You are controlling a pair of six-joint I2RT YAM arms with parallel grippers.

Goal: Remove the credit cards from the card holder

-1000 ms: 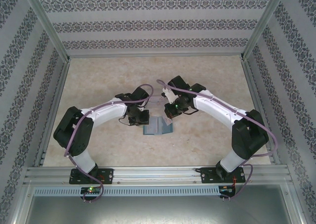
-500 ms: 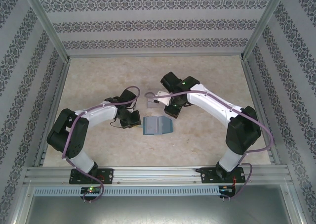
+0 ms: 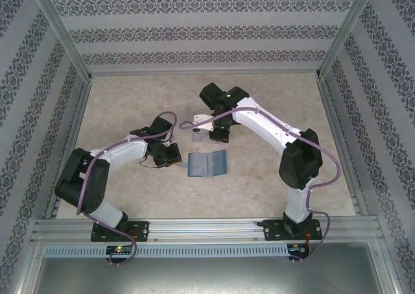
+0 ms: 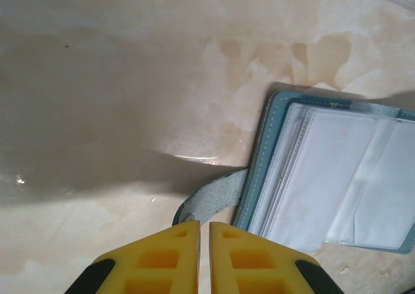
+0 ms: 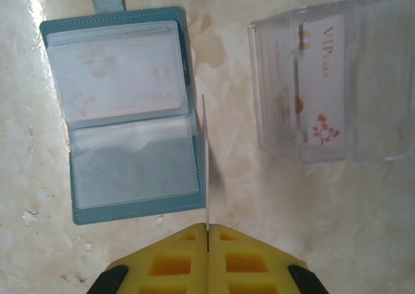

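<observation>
The teal card holder lies open on the table, its strap pointing at my left gripper. A pale credit card sits inside one clear pocket; the other pocket looks empty. My right gripper is shut on a thin credit card, seen edge-on, and hovers between the holder and the tray. My left gripper is slightly open with nothing in it, its tips just short of the strap's end, left of the holder. From above, the left gripper sits beside the holder's left edge.
A clear plastic tray holding a white VIP card lies just beyond the holder, under the right arm's wrist. Metal frame rails and patterned walls bound the beige table on three sides.
Both grippers have left the holder. The right arm drew back toward the tray with a card in its grip, and the left gripper slid left. The holder now lies open and uncovered.
</observation>
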